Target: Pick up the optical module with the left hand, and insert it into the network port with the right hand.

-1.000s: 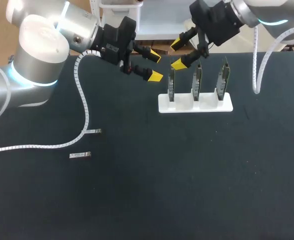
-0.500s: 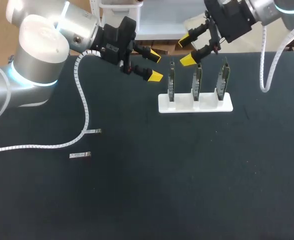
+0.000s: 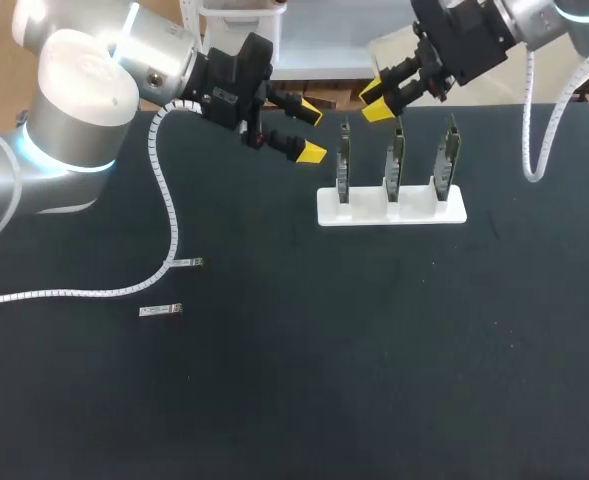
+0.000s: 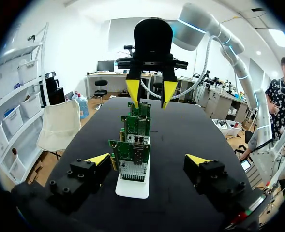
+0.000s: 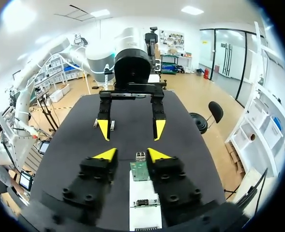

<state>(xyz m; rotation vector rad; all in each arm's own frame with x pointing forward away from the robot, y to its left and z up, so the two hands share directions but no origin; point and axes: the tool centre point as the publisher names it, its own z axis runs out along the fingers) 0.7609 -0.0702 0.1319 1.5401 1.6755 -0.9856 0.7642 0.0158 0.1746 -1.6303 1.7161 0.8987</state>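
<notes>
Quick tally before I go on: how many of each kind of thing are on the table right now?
circuit boards: 3
white stand: 1
small metal modules: 2
Total: 6

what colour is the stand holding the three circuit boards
White. The stand shows best in the head view, against the dark table.

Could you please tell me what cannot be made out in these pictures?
Optical modules: head view, too small to show which end is which.
Rear boards: left wrist view, mostly hidden behind the front board.
White stand: right wrist view, partly covered by the right gripper.
</notes>
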